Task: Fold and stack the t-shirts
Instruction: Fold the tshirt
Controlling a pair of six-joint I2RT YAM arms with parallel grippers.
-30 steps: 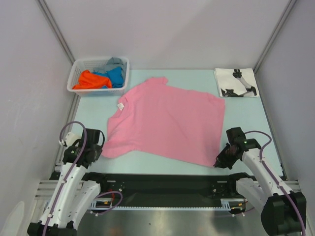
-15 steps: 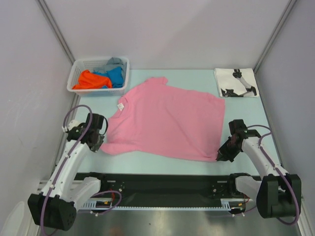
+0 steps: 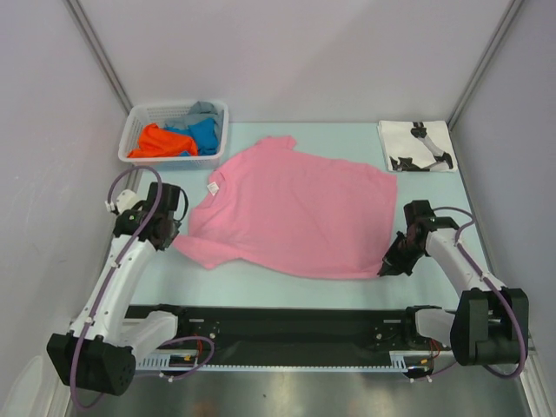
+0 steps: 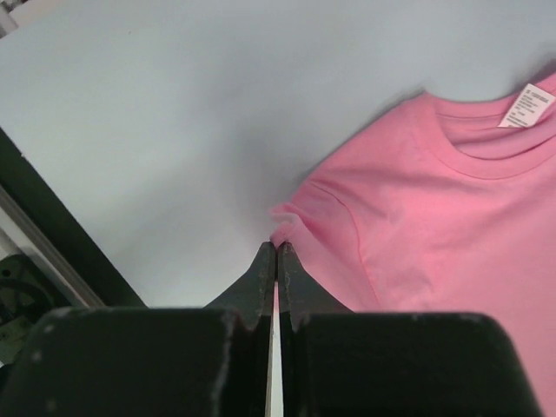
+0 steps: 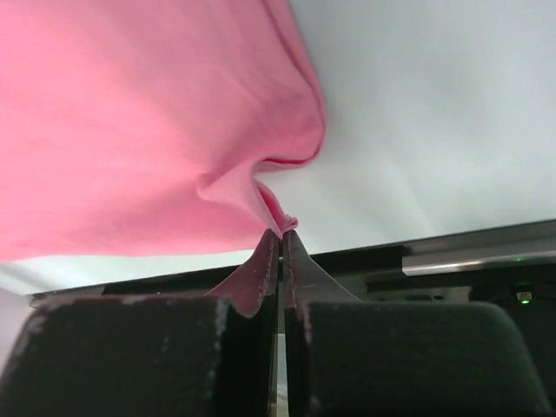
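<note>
A pink t-shirt point(image 3: 295, 213) lies spread across the middle of the table, neck with its white label toward the left. My left gripper point(image 3: 174, 236) is shut on the edge of its near-left sleeve point(image 4: 300, 217). At the shirt's near-right corner point(image 5: 278, 213) my right gripper point(image 3: 388, 266) is shut on the hem, which bunches at the fingertips. A folded white t-shirt with black print point(image 3: 417, 145) lies at the back right. Orange point(image 3: 156, 141), blue point(image 3: 204, 133) and grey point(image 3: 201, 110) t-shirts are heaped in the basket.
A white plastic lattice basket point(image 3: 219, 130) stands at the back left corner. A black rail point(image 3: 278, 326) runs along the near edge between the arm bases. Grey walls close in the left, right and back sides.
Both grippers moved away from the near edge, dragging the pink shirt's near-left sleeve and near-right corner with them. The shirt's near edge now lies farther up the table.
</note>
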